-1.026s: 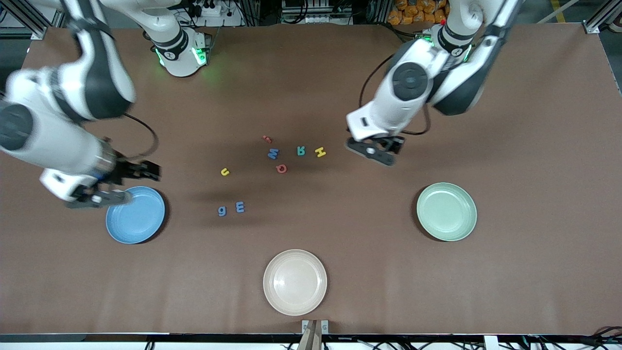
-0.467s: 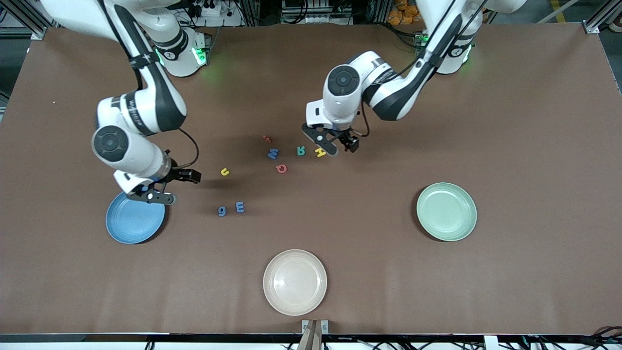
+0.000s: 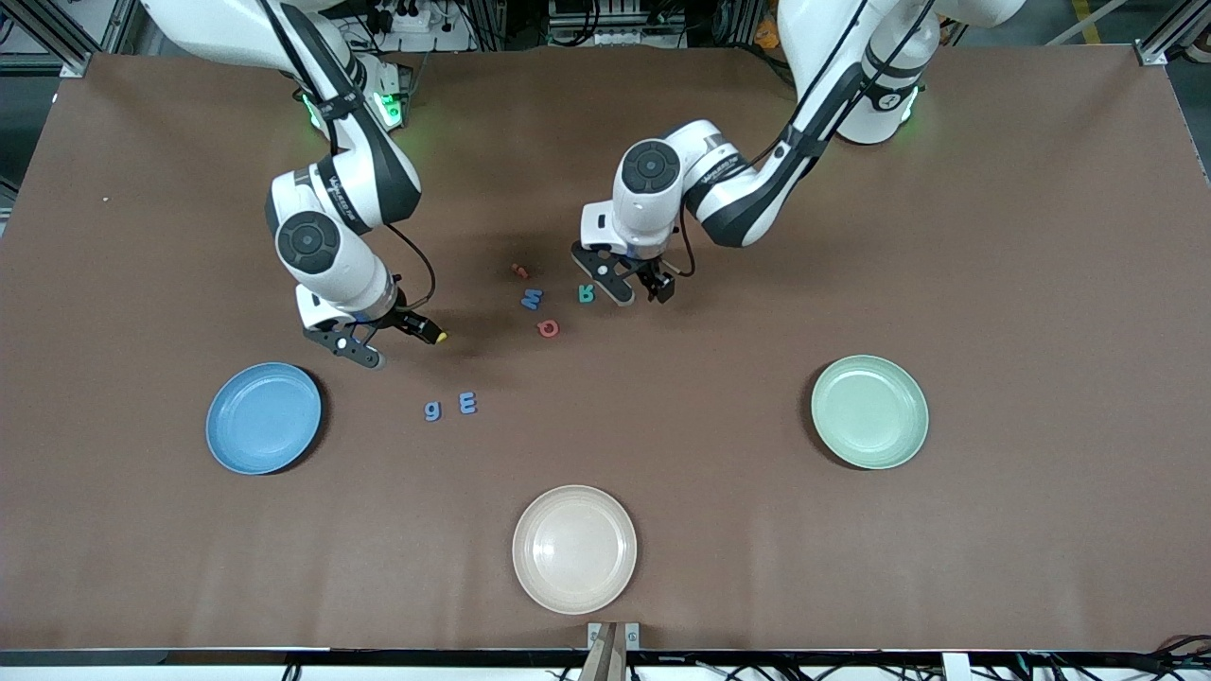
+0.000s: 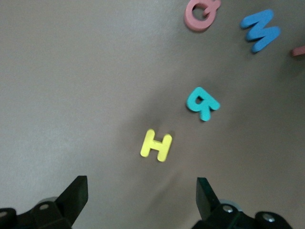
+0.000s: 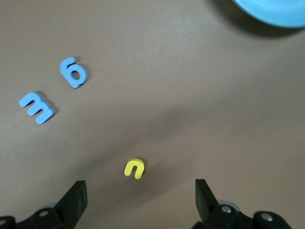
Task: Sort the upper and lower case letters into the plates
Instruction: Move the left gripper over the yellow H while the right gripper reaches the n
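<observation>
Plates are empty: the sky blue plate [image 3: 263, 417] at the right arm's end of the table and the mint green plate [image 3: 869, 411] at the left arm's end hold nothing, so by my reading no letter is sorted yet. A cream plate [image 3: 574, 549] sits nearest the front camera, between the two, also bare.

Letters lie loose mid-table. Going across the front view: yellow u [image 5: 134, 168], almost hidden under the right gripper there but plain in the right wrist view; blue g [image 3: 432, 410] and blue E [image 3: 467, 403] side by side, nearer the front camera; a small red piece [image 3: 518, 270] too small to read; blue M [image 3: 532, 299]; red Q [image 3: 548, 328]; teal R [image 3: 587, 293]; yellow H [image 4: 156, 145], covered in the front view by the left gripper but clear in the left wrist view, just beside the R.

Right gripper [image 3: 384, 338]: arm bent down from its base, wrist pointing at the table, jaws spread wide, empty, over the u.

Left gripper [image 3: 632, 283]: arm folded in toward table centre, jaws also wide and empty, over the H.

Judgement: both arms are lined up for a first pick; all eight pieces remain.
</observation>
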`<state>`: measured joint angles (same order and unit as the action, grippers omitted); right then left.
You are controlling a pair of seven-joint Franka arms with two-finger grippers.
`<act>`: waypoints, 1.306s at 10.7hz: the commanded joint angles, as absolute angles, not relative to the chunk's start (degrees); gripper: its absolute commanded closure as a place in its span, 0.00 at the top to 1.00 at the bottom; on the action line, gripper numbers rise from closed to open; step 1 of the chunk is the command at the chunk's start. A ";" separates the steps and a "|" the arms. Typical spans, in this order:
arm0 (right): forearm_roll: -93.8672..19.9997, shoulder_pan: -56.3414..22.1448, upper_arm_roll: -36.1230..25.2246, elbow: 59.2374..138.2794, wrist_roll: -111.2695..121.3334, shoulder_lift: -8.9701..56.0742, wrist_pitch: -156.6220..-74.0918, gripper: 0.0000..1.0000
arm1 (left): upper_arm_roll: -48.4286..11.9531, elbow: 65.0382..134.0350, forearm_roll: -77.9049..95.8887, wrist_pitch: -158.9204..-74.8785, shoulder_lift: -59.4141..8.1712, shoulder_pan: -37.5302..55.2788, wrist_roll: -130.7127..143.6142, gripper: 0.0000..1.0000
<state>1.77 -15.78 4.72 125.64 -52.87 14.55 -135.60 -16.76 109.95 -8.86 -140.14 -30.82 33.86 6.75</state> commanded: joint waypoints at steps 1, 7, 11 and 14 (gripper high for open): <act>1.76 -16.34 4.48 127.35 -57.65 14.40 -138.24 1.00 | -16.79 110.13 -12.13 -144.30 -33.92 33.48 8.08 1.00; 1.76 -17.92 4.48 129.99 -69.07 20.73 -150.28 1.00 | -16.53 110.13 -12.39 -146.69 -35.51 35.06 10.20 0.83; 1.76 -19.60 4.48 129.90 -72.69 23.37 -153.28 1.00 | -16.52 109.95 -15.37 -146.69 -35.95 35.16 12.30 0.73; 1.93 -19.60 4.39 129.99 -72.51 23.55 -153.28 1.00 | -16.52 109.34 -16.00 -146.78 -36.73 35.16 12.30 0.72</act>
<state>1.72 -19.34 4.58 129.98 -71.46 23.29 -152.60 -16.68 110.03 -13.91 -146.00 -35.86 34.87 10.26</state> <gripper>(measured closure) 0.000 0.282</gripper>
